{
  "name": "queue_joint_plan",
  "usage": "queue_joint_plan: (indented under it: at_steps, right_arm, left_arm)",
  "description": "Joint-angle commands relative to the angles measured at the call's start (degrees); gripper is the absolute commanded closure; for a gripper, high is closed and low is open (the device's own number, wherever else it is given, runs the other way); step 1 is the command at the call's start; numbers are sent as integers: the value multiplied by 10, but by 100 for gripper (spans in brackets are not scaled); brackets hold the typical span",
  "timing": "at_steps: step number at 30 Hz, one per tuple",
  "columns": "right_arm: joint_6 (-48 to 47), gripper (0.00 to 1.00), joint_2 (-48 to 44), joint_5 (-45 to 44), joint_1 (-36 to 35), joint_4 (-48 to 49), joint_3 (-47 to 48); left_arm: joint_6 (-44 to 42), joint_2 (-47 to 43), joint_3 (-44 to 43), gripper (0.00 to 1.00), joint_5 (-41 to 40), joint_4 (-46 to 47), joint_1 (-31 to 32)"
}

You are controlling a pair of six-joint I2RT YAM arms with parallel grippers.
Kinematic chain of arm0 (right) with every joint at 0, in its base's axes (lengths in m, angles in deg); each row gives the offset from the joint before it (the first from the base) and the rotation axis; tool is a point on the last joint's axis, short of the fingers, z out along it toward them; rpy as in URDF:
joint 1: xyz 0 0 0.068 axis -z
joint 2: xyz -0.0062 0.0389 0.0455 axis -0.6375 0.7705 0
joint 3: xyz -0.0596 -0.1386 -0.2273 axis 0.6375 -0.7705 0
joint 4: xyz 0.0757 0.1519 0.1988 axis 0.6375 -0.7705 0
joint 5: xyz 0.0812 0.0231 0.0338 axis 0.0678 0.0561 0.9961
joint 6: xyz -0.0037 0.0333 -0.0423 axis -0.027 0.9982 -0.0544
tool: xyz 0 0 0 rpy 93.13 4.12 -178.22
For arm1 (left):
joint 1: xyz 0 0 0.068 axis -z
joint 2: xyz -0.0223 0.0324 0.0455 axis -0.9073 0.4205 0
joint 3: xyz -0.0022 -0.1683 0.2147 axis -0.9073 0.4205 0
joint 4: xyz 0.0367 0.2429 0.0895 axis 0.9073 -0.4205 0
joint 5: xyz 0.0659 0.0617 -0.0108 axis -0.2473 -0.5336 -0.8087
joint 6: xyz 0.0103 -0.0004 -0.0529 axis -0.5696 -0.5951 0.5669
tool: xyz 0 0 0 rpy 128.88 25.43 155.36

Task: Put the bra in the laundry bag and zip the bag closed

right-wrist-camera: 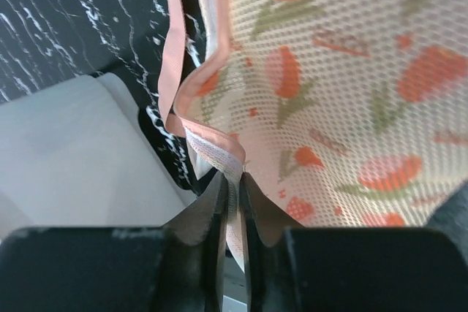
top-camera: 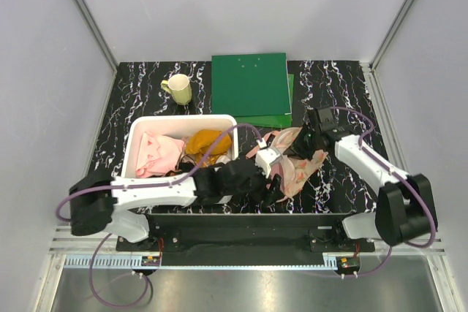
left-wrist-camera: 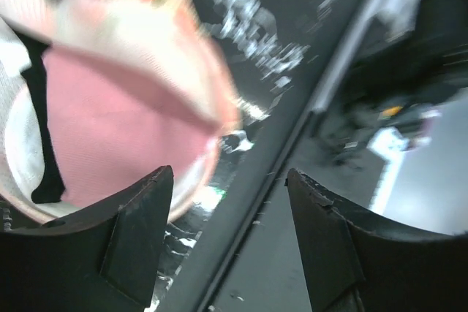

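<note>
Laundry bag [right-wrist-camera: 351,71], tulip-print mesh, pink hem pinched between right fingers [right-wrist-camera: 208,213]; left fingers [left-wrist-camera: 139,239] wide apart, empty.

Up close now, I've got the laundry bag [right-wrist-camera: 351,71]: cream mesh printed with red-orange tulips on green stems, its edge banded in salmon pink. On my left wrist view the bra [left-wrist-camera: 110,129] comes through dusty pink, a bit blurred. From above, the tabletop [top-camera: 146,82] is black marble veined in white. The bin [top-camera: 183,118] is white, the cloth [top-camera: 155,153] pale pink, the garment [top-camera: 205,142] burnt orange. The folder [top-camera: 248,84] is deep green, the mug [top-camera: 179,90] pale yellow-green.
</note>
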Motion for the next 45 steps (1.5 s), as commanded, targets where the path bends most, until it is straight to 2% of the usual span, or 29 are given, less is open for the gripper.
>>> queue_joint_plan:
  at_steps: [1, 2, 3, 9, 14, 19, 23, 24, 26, 29, 32, 33, 34, 35, 37, 38, 39, 40, 43, 45]
  right_arm:
    - [1, 79, 62, 57, -5, 95, 35]
    - [-5, 76, 74, 71, -6, 104, 45]
    - [-11, 69, 84, 80, -5, 106, 50]
    - [-62, 50, 145, 169, -1, 99, 81]
    - [-71, 31, 67, 139, 33, 83, 49]
    - [-107, 26, -24, 145, 108, 4, 39]
    - [-132, 17, -93, 125, 140, -54, 11]
    - [-124, 17, -115, 121, 150, -54, -2]
    - [-109, 16, -134, 114, 160, -49, -45]
    - [-84, 15, -164, 104, 175, -37, -97]
    - [-58, 18, -196, 87, 199, -26, -146]
    - [-47, 25, -213, 81, 200, -26, -164]
    - [-43, 27, -222, 77, 200, -26, -173]
    - [-38, 28, -230, 73, 200, -22, -183]
    - [-33, 42, -247, 66, 200, -24, -202]
    - [-32, 50, -254, 64, 200, -23, -209]
    - [-32, 64, -255, 64, 200, -22, -220]
    - [-32, 69, -255, 63, 200, -15, -224]
    - [-47, 82, -245, 58, 200, -8, -231]
    - [-58, 85, -233, 57, 200, -4, -229]
  left_arm:
    - [-16, -84, 7, 32, 27, 16, 2]
    - [-16, -86, -1, 32, 30, 16, 3]
    - [-14, -83, -11, 32, 23, 1, 1]
    - [-8, -29, -69, 20, -22, -27, -8]
    - [-10, 15, -119, 23, -43, -65, -27]
    - [0, 51, -145, 25, -50, -86, -52]
    - [10, 101, -172, 23, 42, -95, -106]
    - [6, 113, -181, 23, 98, -96, -133]
    - [-6, 152, -219, 23, 148, -115, -158]
    - [-30, 200, -268, 24, 181, -124, -190]
    - [-34, 243, -321, 26, 180, -151, -211]
    - [-33, 257, -340, 30, 179, -153, -221]
    - [-25, 263, -348, 42, 174, -158, -226]
    - [-18, 269, -356, 48, 157, -167, -232]
    - [-2, 283, -379, 60, 133, -180, -244]
    - [0, 289, -389, 69, 98, -198, -246]
    - [2, 307, -418, 75, 82, -211, -248]
    - [1, 319, -433, 81, 51, -244, -249]
    - [5, 370, -496, 89, 17, -306, -250]
    - [9, 399, -523, 93, 4, -321, -249]
